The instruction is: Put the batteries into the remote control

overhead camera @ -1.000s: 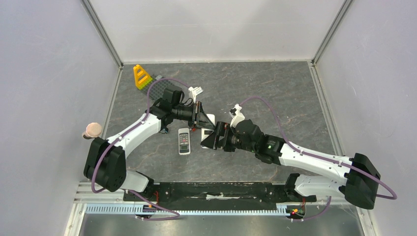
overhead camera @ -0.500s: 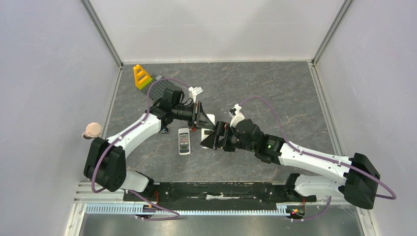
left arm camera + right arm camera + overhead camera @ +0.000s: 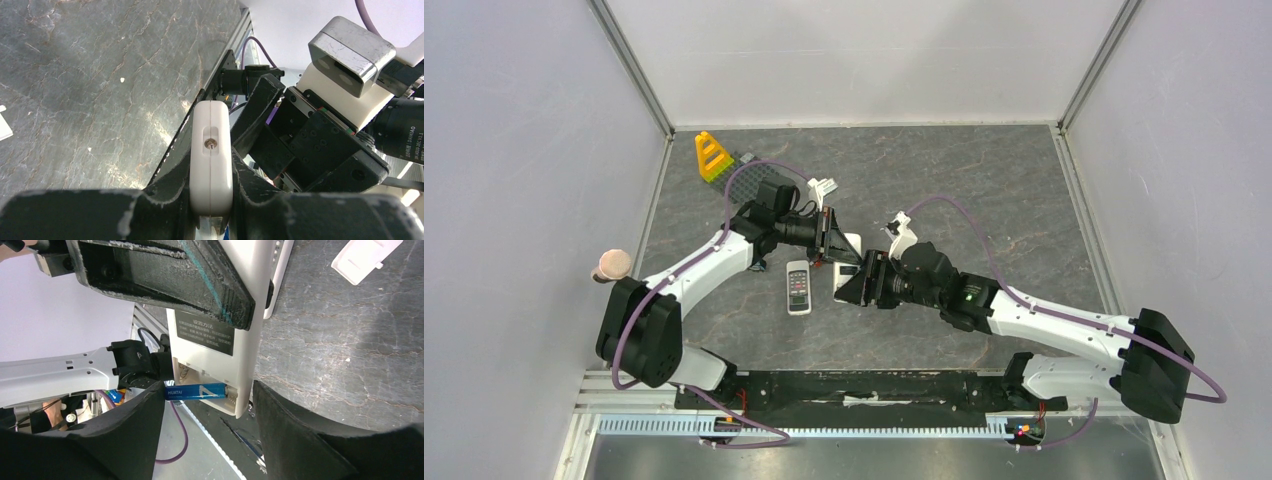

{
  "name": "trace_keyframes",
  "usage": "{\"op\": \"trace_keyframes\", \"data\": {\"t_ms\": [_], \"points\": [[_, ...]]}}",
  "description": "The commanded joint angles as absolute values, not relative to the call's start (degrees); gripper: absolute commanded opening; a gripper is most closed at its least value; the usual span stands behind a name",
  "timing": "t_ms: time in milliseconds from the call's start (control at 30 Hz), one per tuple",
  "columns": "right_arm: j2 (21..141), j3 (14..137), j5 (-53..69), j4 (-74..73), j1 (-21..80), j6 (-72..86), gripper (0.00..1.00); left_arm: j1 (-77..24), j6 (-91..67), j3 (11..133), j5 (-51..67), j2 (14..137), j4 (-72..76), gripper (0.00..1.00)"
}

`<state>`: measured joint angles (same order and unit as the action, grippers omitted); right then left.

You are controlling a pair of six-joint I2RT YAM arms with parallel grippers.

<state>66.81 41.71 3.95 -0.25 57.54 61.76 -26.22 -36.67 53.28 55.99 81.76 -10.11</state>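
My left gripper [image 3: 831, 241] is shut on a white remote [image 3: 848, 262] and holds it on edge above the table; it also shows in the left wrist view [image 3: 212, 155] between my fingers [image 3: 165, 200]. In the right wrist view the remote [image 3: 215, 315] shows its open battery compartment. A blue battery [image 3: 195, 391] lies partly in it, its outer end against one of my right fingers [image 3: 135, 425]. My right gripper [image 3: 207, 407] is open, its jaws standing on either side of the remote's end. The other batteries are out of view.
A second remote [image 3: 798, 287] with buttons lies on the table below the left gripper. A white battery cover [image 3: 366, 255] lies beyond it. A yellow block [image 3: 712, 156] and a grey tray [image 3: 742, 172] stand at the back left. Grey walls enclose the table.
My right gripper has hardly moved. The left arm has hardly moved.
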Motion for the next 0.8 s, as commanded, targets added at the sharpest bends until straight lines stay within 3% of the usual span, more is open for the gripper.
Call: {"op": "trace_keyframes", "data": {"t_ms": [0, 167, 433, 767], "points": [[65.7, 41.6, 3.3, 2.3, 57.1, 63.1, 0.6, -26.3, -38.2, 53.4, 58.6, 81.2, -8.7, 0.02], [64.3, 39.3, 3.0, 4.3, 56.8, 65.1, 0.58, -26.3, -38.3, 53.5, 58.6, 81.1, -8.6, 0.02], [62.6, 36.3, 3.0, 7.3, 56.5, 70.5, 0.64, -26.3, -38.5, 53.4, 58.5, 81.1, -8.5, 0.02], [62.8, 33.5, 1.6, 8.6, 56.5, 76.2, 0.62, -26.3, -38.9, 53.4, 58.6, 80.9, -8.3, 0.02]]}}
